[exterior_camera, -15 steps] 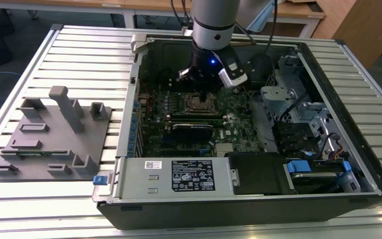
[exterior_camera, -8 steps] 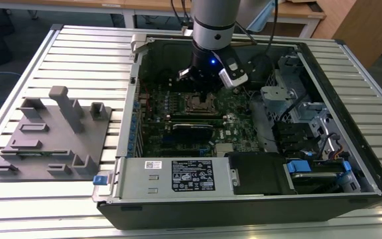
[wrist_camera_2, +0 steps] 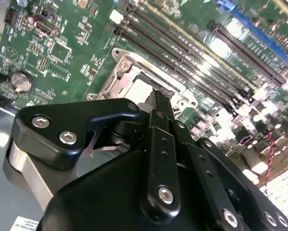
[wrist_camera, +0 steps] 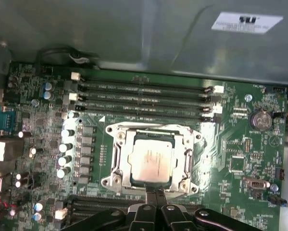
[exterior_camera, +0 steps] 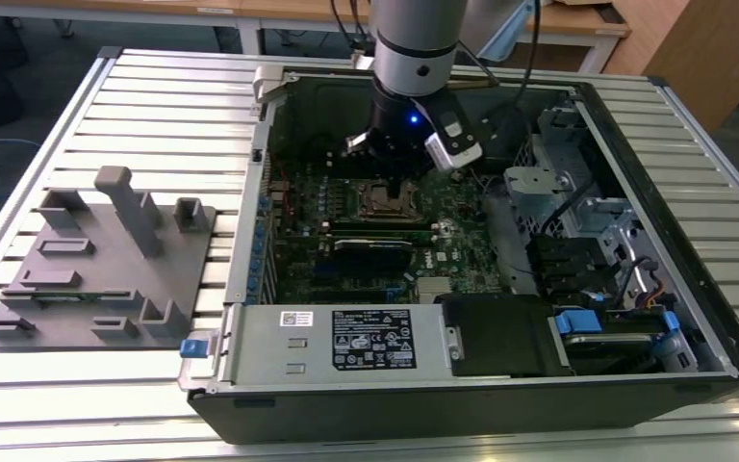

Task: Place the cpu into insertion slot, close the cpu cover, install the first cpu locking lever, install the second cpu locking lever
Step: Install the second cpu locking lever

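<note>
The chip point(wrist_camera: 152, 161) is seated in the socket point(wrist_camera: 116, 159) with the cover point(wrist_camera: 182, 139) lowered; levers cannot be judged. The hand point(wrist_camera: 156, 193), fingertips together and empty, is held at the socket's edge.

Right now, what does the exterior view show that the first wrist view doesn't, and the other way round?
Exterior view alone: the whole open computer case on the slatted table, the grey fixture block at the exterior view's left, the grey power supply, and the arm reaching down into the case.

First wrist view alone: the cpu lying in the insertion slot, the cpu cover framing it, and the coin battery.

Both: the green motherboard, the socket and the gripper close beside it.
</note>
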`<state>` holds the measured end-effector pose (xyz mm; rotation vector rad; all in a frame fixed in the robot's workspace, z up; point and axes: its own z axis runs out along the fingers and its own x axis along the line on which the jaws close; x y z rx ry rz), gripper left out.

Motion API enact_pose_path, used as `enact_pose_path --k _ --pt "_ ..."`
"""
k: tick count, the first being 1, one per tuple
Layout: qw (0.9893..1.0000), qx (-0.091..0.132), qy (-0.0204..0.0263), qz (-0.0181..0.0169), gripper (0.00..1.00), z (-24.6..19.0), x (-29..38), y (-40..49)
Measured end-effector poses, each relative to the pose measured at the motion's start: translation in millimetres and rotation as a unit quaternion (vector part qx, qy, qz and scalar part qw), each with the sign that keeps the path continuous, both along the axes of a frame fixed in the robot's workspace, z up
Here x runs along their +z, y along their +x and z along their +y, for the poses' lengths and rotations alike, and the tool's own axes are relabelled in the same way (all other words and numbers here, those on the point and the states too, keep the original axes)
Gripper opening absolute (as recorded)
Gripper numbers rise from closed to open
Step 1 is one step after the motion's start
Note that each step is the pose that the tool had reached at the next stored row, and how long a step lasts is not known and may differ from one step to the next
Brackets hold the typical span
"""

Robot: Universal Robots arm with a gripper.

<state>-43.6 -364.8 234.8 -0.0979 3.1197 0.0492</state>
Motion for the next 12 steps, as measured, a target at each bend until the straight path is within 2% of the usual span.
enact_pose_path --k 6,9,12 --pt "1.0 0.0 0.0034 -0.0001 0.1 -7.0 0.0 -0.1" --pt "1.0 0.0 0.0048 -0.0005 0.1 -9.3 0.0 -1.0" --pt "1.0 0.0 0.0052 -0.0006 0.1 -9.6 -0.1 -1.1"
